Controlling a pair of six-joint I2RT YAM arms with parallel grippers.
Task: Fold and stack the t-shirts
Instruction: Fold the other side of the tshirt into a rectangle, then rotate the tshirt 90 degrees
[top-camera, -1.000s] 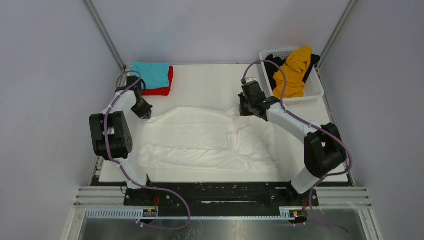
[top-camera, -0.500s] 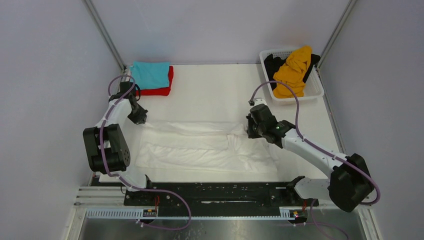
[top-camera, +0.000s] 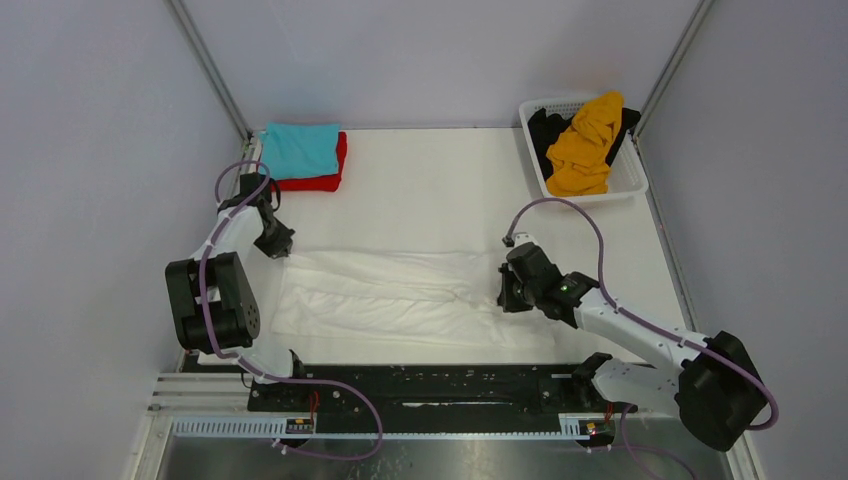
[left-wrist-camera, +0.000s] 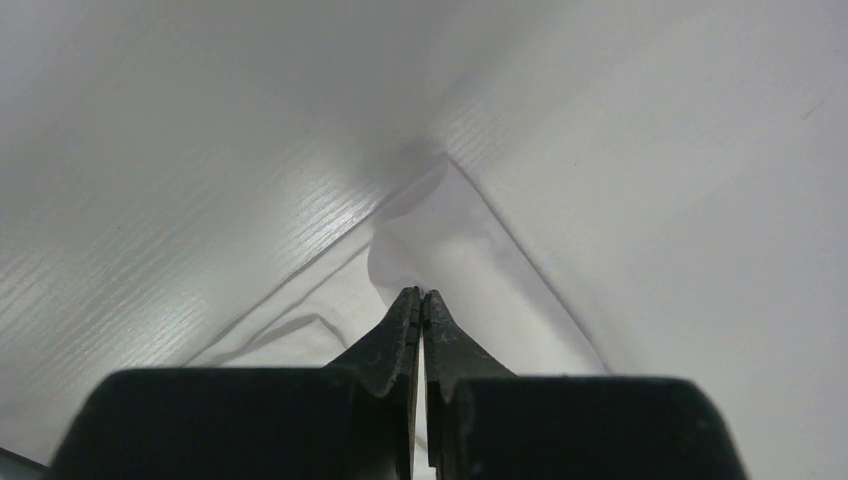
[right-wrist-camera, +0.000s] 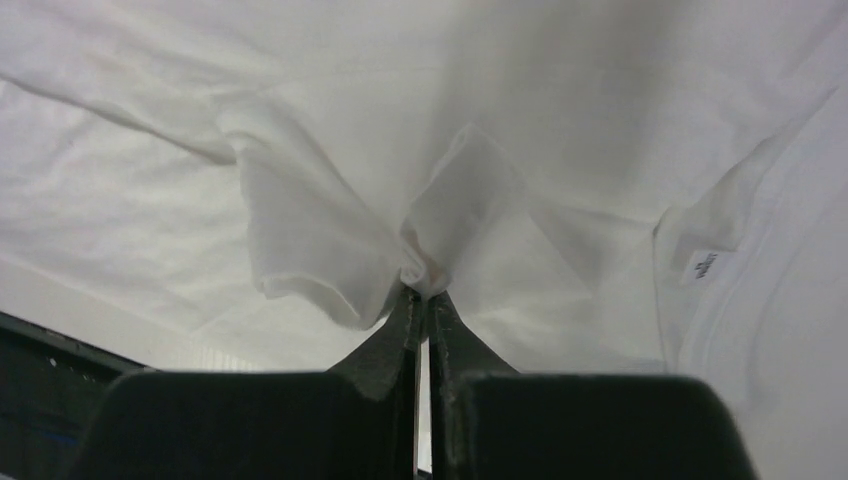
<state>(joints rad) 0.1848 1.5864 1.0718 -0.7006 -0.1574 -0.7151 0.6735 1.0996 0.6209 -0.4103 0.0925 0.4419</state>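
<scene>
Both claws are pinched fully closed on the big white t-shirt (top-camera: 400, 300). The left claw (left-wrist-camera: 421, 296) has a corner of it at the shirt's far left end, with the tips nipping just a thin bit of fabric low over the desk (top-camera: 430, 190). The right claw (right-wrist-camera: 423, 292) grips a bunched-up fold at the right end, and the cloth puckers right at the tips. The shirt lies as a long flat band across the near half of the desk.

Hard to see: from the top camera each wrist body covers its own claw tips, so the grip only shows in the wrist views. There's a little label (right-wrist-camera: 706, 264) on the shirt, but I can't read the print. The red shirt (top-camera: 330, 180) is mostly buried under the folded teal one (top-camera: 300, 148) at the far left corner. The black one (top-camera: 545, 130) is half hidden under the orange-yellow one (top-camera: 585, 145) in the basket (top-camera: 632, 180).

Compared to a second ago, the right claw has come from up near the basket toward the near edge, dragging the cloth over itself. The shirt is now much narrower front to back, and the left claw has barely shifted.
</scene>
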